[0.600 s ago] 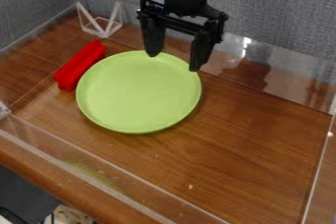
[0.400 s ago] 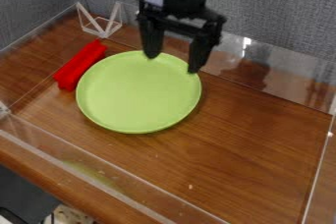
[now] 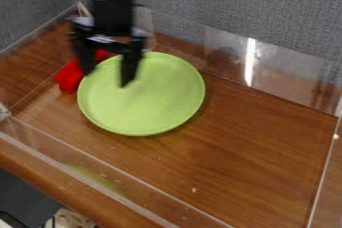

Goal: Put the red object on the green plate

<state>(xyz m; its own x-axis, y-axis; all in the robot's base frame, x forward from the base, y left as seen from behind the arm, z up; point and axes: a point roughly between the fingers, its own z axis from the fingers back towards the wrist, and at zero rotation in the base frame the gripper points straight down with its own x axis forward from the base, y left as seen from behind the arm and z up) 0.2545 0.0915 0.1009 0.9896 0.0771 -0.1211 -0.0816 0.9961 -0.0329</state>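
Note:
The green plate [image 3: 144, 97] lies flat on the wooden table, round and lime-coloured. Left of it lies the red object [image 3: 67, 73], a red bar partly hidden behind my gripper. My gripper [image 3: 108, 65] hangs pointing down over the plate's left rim, right beside the red bar. Its two dark fingers [image 3: 131, 66] stand apart, open, with nothing between them.
Clear acrylic walls [image 3: 254, 57] ring the wooden table, with a low front wall [image 3: 134, 187]. A grey fabric backdrop stands behind. A white wire stand sits at the back left, mostly hidden by the arm.
My gripper has swung left from above the plate's far rim to its left rim, now covering part of the red bar. It stays open. Plate and bar have not moved.

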